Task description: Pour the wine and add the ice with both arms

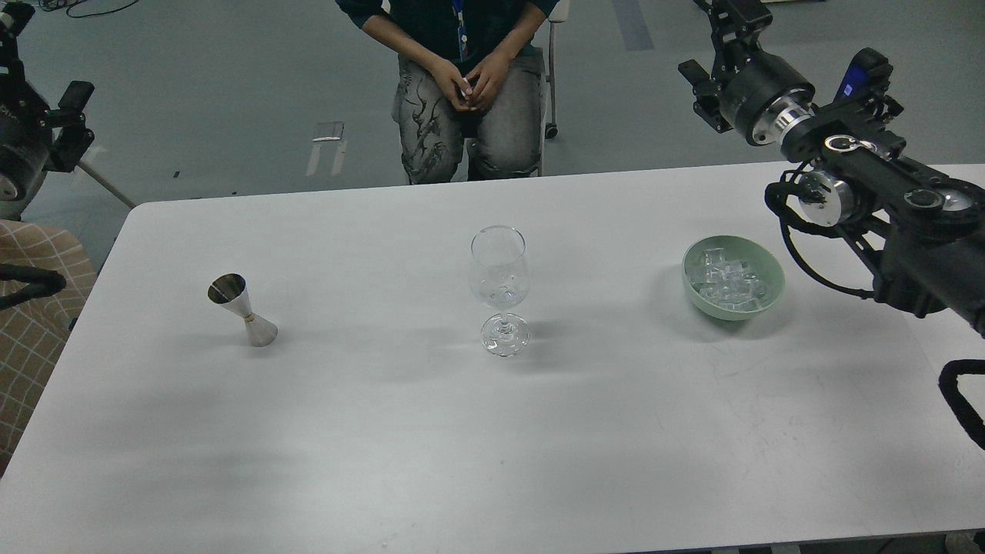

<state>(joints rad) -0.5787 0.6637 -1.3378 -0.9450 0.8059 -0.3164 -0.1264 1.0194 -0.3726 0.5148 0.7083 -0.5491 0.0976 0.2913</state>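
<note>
Nearest to us, the white surface [462, 462] is bare in front, so nothing there can snag us. A little farther stand 3 things in a row, well apart: a steel measuring cup [244, 311] on our left, a wine glass [500, 288] upright in the middle, and a green bowl [733, 277] on our right holding the ice [727, 281], a heap of clear cubes.

The glass looks the riskiest to us: tall, on a narrow stem and small foot, it may tip if either arm brushes its rim while reaching across. The measuring cup is slim-waisted too and could topple under a clumsy pinch, spilling whatever it holds; we cannot tell if it is filled. The cubes are slick and clear, so we judge a grip may slip and drop one outside the glass.

Farther back, our right tool [712, 77] hangs raised beyond the bowl; its fingers are spread. Our left tool [73, 115] sits at the far left edge, equally open. Behind the surface a person [462, 85] sits close, within reach of a wide swing.
</note>
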